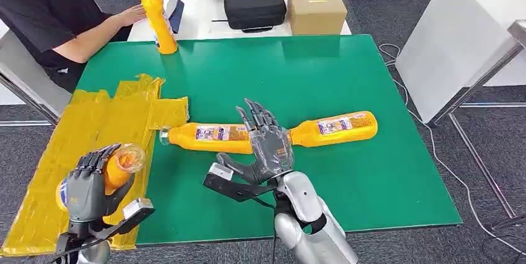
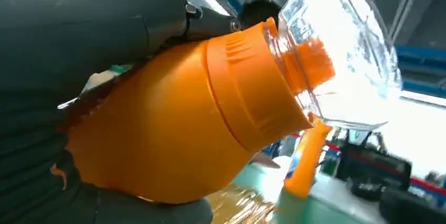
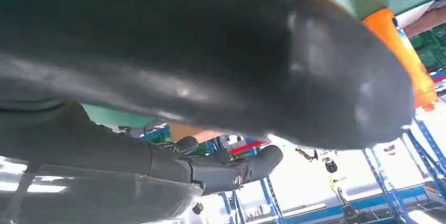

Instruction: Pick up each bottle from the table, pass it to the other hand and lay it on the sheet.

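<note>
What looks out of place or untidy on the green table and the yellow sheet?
The crinkled yellow plastic sheet lies wrinkled and askew, hanging over the green table edge. Two orange plastic bottles lie on their sides, one stands. Nothing spilled.

The dark grey left hand (image 1: pixel 92 184) wraps an orange plastic bottle with a clear faceted cap (image 1: pixel 118 166), over a crinkled, glossy yellow sheet (image 1: pixel 93 129). Just beyond the dark grey right hand (image 1: pixel 268 146), two orange bottles lie on the flat green table mat (image 1: pixel 347 72), each with a white, blue and purple printed label: one towards the sheet (image 1: pixel 211 137), one on the other side (image 1: pixel 335 128). Well beyond stand an upright orange bottle (image 1: pixel 156 16), a black case with a yellow stripe (image 1: pixel 254 5) and a plain brown cardboard box (image 1: pixel 316 8).
</note>
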{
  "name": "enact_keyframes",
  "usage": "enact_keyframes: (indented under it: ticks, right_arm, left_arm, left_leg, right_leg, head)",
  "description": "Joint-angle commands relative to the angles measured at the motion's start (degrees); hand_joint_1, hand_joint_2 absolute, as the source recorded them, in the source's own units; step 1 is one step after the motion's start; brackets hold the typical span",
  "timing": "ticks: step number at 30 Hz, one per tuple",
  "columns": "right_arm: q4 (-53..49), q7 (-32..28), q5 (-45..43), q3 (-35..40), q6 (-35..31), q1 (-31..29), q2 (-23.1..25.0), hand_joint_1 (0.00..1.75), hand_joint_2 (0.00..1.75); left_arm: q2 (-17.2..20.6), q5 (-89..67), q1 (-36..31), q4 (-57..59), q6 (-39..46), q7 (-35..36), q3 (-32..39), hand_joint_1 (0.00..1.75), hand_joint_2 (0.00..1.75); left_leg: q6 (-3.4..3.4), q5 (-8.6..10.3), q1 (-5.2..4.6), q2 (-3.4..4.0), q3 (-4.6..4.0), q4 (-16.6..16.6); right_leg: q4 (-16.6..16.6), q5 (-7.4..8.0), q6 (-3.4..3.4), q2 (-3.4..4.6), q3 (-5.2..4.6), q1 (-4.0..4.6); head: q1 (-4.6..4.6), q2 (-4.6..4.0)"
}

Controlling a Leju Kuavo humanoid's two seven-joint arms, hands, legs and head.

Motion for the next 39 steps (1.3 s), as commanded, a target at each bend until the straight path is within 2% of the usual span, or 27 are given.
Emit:
enact_keyframes:
  ticks: [1,8,9,10,11,13,16,26,31,34,36,37,39]
  right_arm:
    - [5.4,-1.8,-0.6,1.5,-0.4,-4.0,-1.2,0.00,0.00]
    - [8.5,-3.1,-1.5,2.9,-0.5,-5.2,-0.9,0.00,0.00]
    - [8.5,-3.1,-1.5,2.9,-0.5,-5.2,-0.9,0.00,0.00]
    - [9.0,-3.3,-1.9,3.2,-0.5,-5.7,-0.8,0.00,0.00]
    - [9.3,-3.3,-2.3,3.1,-0.4,-5.9,-0.6,0.00,0.00]
    - [9.3,-3.4,-2.7,3.5,-0.3,-6.4,-0.8,0.00,0.00]
    - [10.8,-3.2,-3.4,3.4,0.3,-7.9,-0.5,0.00,0.00]
    - [11.5,-2.6,-4.1,2.5,0.3,-8.0,-0.5,0.00,0.00]
    - [13.0,-1.9,-4.4,1.8,0.9,-8.2,-1.0,0.00,0.00]
    - [13.2,-2.2,-5.0,1.5,0.8,-7.5,-1.4,0.00,0.00]
    - [13.1,-2.3,-5.1,1.5,0.7,-7.0,-1.5,0.00,0.00]
    - [13.0,-2.3,-5.2,1.5,0.9,-6.8,-1.6,0.00,0.00]
    - [13.0,-2.3,-5.2,1.5,0.9,-6.8,-1.6,0.00,0.00]
  left_arm:
    - [-1.1,-6.6,-1.7,16.2,0.1,-0.4,11.7,1.75,1.75]
    - [-0.7,-10.8,-2.5,22.2,0.1,-0.4,19.2,1.73,1.75]
    - [-0.7,-10.8,-2.5,22.2,0.1,-0.4,19.2,0.37,1.75]
    - [-0.3,-12.0,-2.4,23.1,0.1,-0.4,19.1,0.00,1.75]
    - [-0.8,-12.7,-2.4,23.6,0.1,-0.4,18.9,0.00,0.00]
    - [0.7,-10.1,-1.1,23.0,0.1,-0.4,13.6,0.00,0.00]
    - [0.9,-7.5,-0.2,22.7,0.1,-0.4,9.7,0.00,0.00]
    - [1.2,-5.1,-0.4,23.1,0.1,-0.4,5.9,0.00,0.00]
    - [3.4,10.3,0.1,20.2,0.1,-0.4,-6.6,0.00,0.00]
    - [5.5,21.7,2.3,11.0,0.1,-0.4,-14.5,0.00,0.00]
    - [5.7,22.7,2.6,10.2,0.1,-0.4,-15.3,0.00,0.00]
    - [7.3,32.6,4.0,3.4,0.1,-0.4,-19.8,0.00,0.00]
    - [7.3,32.6,4.0,3.4,0.1,-0.4,-19.8,0.00,0.00]
  left_leg:
    - [-0.15,-0.07,0.01,0.29,0.35,-0.2]
    - [-0.21,-0.09,0.04,0.41,0.44,-0.2]
    - [-0.14,-0.05,-0.02,0.32,0.38,-0.2]
    - [-0.19,-0.07,0.02,0.34,0.45,-0.2]
    - [-0.13,-0.03,-0.02,0.21,0.38,-0.1]
    - [-0.13,-0.02,-0.03,0.17,0.36,-0.1]
    - [-0.15,-0.04,0.04,0.13,0.31,-0.1]
    - [-0.10,0.00,-0.03,0.03,0.28,-0.1]
    - [-0.13,0.02,-0.04,-0.09,0.27,-0.1]
    - [-0.16,0.00,0.02,-0.07,0.21,0.0]
    - [-0.13,0.00,0.04,-0.10,0.15,0.0]
    - [-0.19,-0.03,0.08,-0.12,0.18,0.0]
    - [-0.13,-0.02,0.05,-0.09,0.14,0.0]
  right_leg:
    - [-0.2,0.02,-0.02,0.26,0.28,0.00]
    - [-0.2,0.05,-0.06,0.37,0.38,0.04]
    - [-0.1,0.03,-0.04,0.31,0.31,-0.01]
    - [-0.1,0.03,-0.06,0.31,0.37,0.03]
    - [-0.1,0.02,-0.04,0.20,0.31,0.00]
    - [-0.1,0.01,-0.04,0.15,0.29,0.00]
    - [0.0,-0.02,-0.02,0.10,0.28,0.08]
    - [0.0,-0.01,-0.01,0.03,0.30,-0.01]
    - [0.0,-0.02,-0.02,-0.08,0.33,-0.02]
    - [0.0,-0.01,-0.03,-0.07,0.29,0.03]
    - [0.0,-0.01,-0.03,-0.10,0.25,0.05]
    - [0.0,-0.04,-0.04,-0.13,0.30,0.08]
    - [0.0,-0.03,-0.03,-0.09,0.23,0.06]
  head:
    - [0.00,0.00]
    - [0.00,0.00]
    - [0.00,0.00]
    - [0.02,0.00]
    - [0.00,0.00]
    - [0.00,0.00]
    - [0.02,0.00]
    - [0.00,0.00]
    - [0.00,0.02]
    - [0.00,0.00]
    - [0.00,0.00]
    - [0.02,0.00]
    - [0.00,0.00]
